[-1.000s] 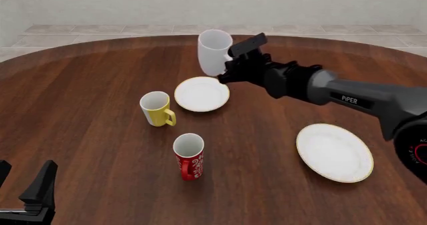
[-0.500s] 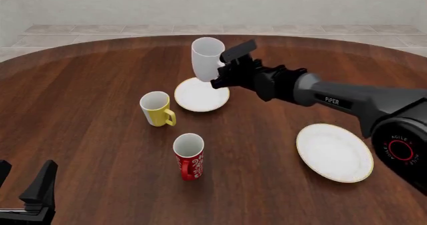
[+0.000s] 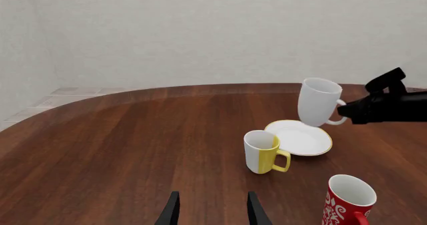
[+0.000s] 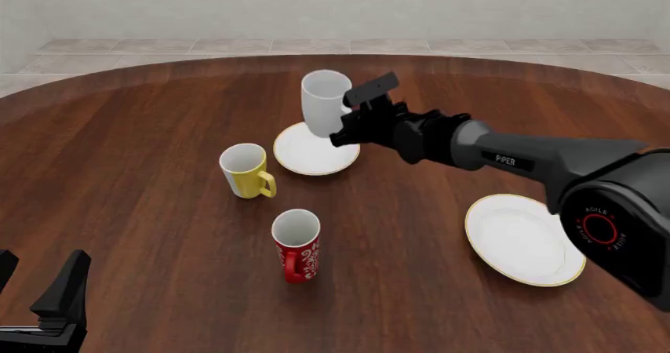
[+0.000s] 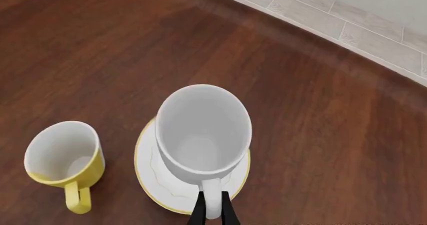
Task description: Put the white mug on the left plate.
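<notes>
— How's the light?
— Even and soft from above; the wooden table (image 4: pixel 157 133) shows a pale sheen toward its far edge (no hard glare).
— Shadows?
— Faint, close under each mug.
— Sharpness?
— Crisp in every view, no blur or edge distortion.

Front view high behind the arms, looking down the table (image 4: pixel 157 133), left wrist view low and level, right wrist view close above, all three sharing white mug (image 4: pixel 323 98), left plate (image 4: pixel 304 158), yellow mug (image 4: pixel 245 170)
</notes>
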{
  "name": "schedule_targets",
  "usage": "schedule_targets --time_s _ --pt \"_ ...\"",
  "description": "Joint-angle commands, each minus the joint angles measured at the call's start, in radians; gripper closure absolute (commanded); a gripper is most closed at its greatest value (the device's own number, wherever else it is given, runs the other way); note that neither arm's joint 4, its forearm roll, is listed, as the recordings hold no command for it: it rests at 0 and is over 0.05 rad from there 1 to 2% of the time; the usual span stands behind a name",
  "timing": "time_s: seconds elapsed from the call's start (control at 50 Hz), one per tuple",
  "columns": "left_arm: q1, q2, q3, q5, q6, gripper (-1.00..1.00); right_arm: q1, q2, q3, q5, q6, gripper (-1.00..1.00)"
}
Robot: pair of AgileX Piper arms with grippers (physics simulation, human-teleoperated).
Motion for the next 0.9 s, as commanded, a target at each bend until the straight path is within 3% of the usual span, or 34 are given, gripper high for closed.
schedule_targets --time_s 0.02,0.9 --pt "0.0 0.001 0.0 -0.001 0.0 -1.0 -0.003 0.022 -0.011 -0.006 0.012 1.0" --pt "0.0 0.001 0.0 -0.001 0.0 -1.0 0.012 0.075 -0.035 0.023 0.019 1.0"
